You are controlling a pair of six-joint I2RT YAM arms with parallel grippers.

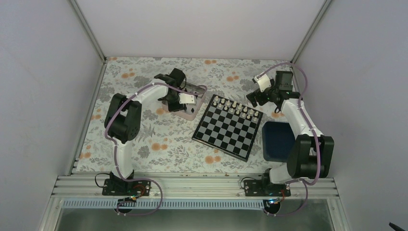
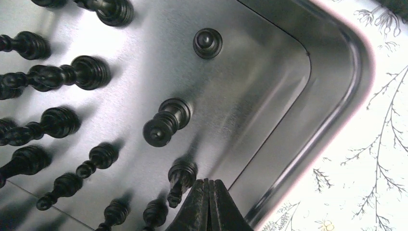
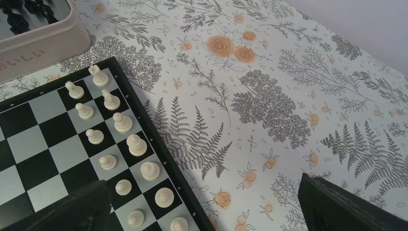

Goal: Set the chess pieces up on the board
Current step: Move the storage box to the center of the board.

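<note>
The board (image 1: 228,126) lies turned at the table's middle, with only white figures (image 1: 235,107) in two rows along its far edge. Several black chess pieces (image 2: 166,122) stand inside the silver tin (image 2: 293,120), which sits left of the board. My left gripper (image 2: 210,185) hangs low inside that tin, shut with nothing between its fingers, its tip just right of one black piece (image 2: 180,180). My right gripper (image 3: 204,192) hovers open and empty over the board's far right rim (image 3: 159,139) and the tablecloth beside it.
A dark blue tray (image 1: 278,140) sits right of the board, beside the right arm. The tin (image 1: 195,114) rests in a pinkish-edged base, whose corner (image 3: 38,43) shows in the right wrist view. Grey walls enclose the floral-covered table (image 1: 144,144).
</note>
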